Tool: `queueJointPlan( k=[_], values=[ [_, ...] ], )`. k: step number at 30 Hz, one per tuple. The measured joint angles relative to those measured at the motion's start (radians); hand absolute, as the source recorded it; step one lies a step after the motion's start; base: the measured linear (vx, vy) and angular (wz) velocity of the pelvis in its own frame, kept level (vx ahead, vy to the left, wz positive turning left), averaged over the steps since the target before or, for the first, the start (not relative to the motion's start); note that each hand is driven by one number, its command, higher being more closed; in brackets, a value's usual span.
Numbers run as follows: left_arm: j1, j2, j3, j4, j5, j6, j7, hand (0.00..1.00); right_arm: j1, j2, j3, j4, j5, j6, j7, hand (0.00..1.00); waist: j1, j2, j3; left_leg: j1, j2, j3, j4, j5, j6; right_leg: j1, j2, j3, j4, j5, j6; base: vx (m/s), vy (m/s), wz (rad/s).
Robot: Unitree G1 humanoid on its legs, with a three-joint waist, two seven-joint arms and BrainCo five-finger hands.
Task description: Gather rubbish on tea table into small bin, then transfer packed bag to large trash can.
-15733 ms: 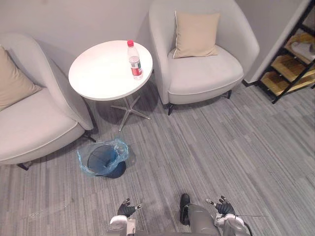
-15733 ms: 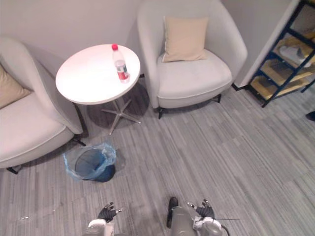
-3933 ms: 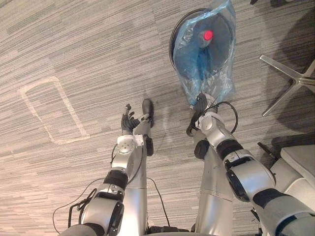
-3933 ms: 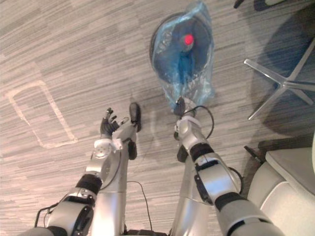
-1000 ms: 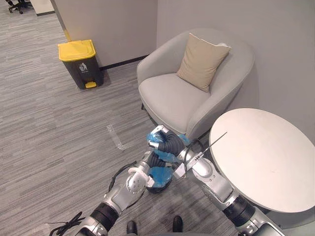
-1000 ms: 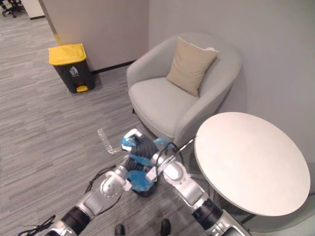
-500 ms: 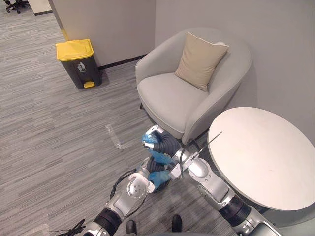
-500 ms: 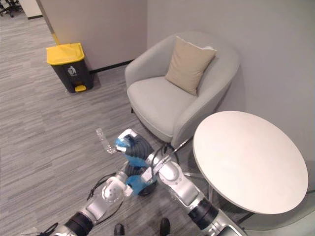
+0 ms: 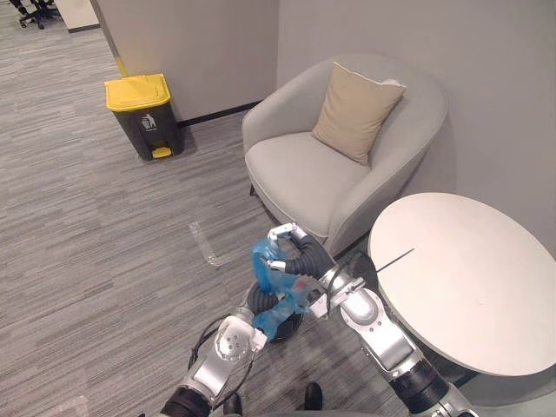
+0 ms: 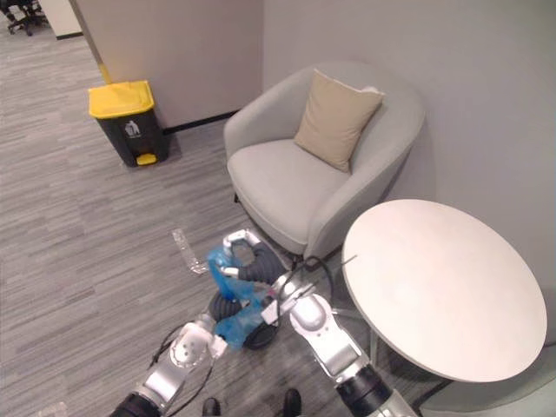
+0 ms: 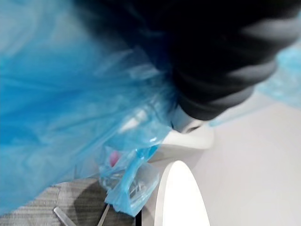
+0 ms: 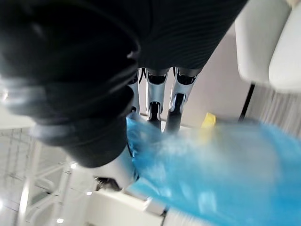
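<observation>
A blue plastic bag [image 9: 263,269] hangs bunched between my two hands, just above the small black bin [image 10: 258,337] on the floor beside the round white table [image 9: 469,278]. My left hand [image 9: 258,327] sits at the bag's lower bunch, wrapped in blue plastic [image 11: 70,108], and is shut on it. My right hand [image 9: 294,254] is higher, at the bag's top; its fingers [image 12: 155,101] are partly bent and the plastic [image 12: 211,169] lies against them. A pink-red spot [image 11: 113,157] shows through the plastic. The large dark trash can [image 9: 143,113] with a yellow lid stands far off by the wall.
A grey armchair [image 9: 304,174] with a tan cushion [image 9: 356,113] stands just behind the bin, against the wall. A strip of tape [image 9: 204,243] marks the grey floor between me and the trash can.
My right hand's fingers are now partly bent at the bag. My left hand has curled shut on the bag's lower part. The bag now stands taller between the hands.
</observation>
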Motion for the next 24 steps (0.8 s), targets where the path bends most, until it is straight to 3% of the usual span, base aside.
queueJointPlan(
  k=[6, 13, 17, 24],
  values=[
    [0.008, 0.009, 0.012, 0.000, -0.001, 0.000, 0.005, 1.00, 0.037, -0.085, 0.000, 0.010, -0.154, -0.021, -0.043, 0.00, 0.003, 0.000, 0.000, 0.000, 0.000, 0.000, -0.002, 0.000, 0.000, 0.000, 0.000, -0.001, 0.000, 0.000, 0.001, 0.00, 0.000, 0.00],
    [0.031, 0.008, 0.087, 0.000, 0.000, 0.001, 0.014, 1.00, 0.112, -0.130, -0.009, 0.103, -0.200, -0.035, -0.056, 0.00, 0.005, 0.000, 0.000, 0.001, 0.000, 0.000, -0.003, 0.000, 0.000, 0.001, 0.000, -0.002, 0.000, -0.001, 0.002, 0.00, 0.000, 0.00],
    [0.070, 0.008, 0.146, 0.029, -0.009, 0.005, 0.025, 1.00, 0.206, -0.047, -0.120, 0.255, -0.233, -0.030, -0.056, 0.00, 0.005, 0.002, -0.001, 0.003, -0.002, -0.001, -0.003, 0.001, -0.001, 0.003, 0.000, -0.005, 0.000, -0.001, 0.002, 0.00, 0.000, 0.00],
    [0.135, -0.020, 0.249, 0.145, -0.100, 0.030, 0.019, 1.00, 0.284, 0.094, -0.269, 0.427, -0.185, 0.032, -0.059, 0.00, -0.001, 0.020, -0.009, 0.021, -0.002, -0.003, -0.015, 0.006, -0.002, 0.016, 0.001, -0.009, 0.000, -0.003, 0.003, 0.00, 0.000, 0.00]
  ],
)
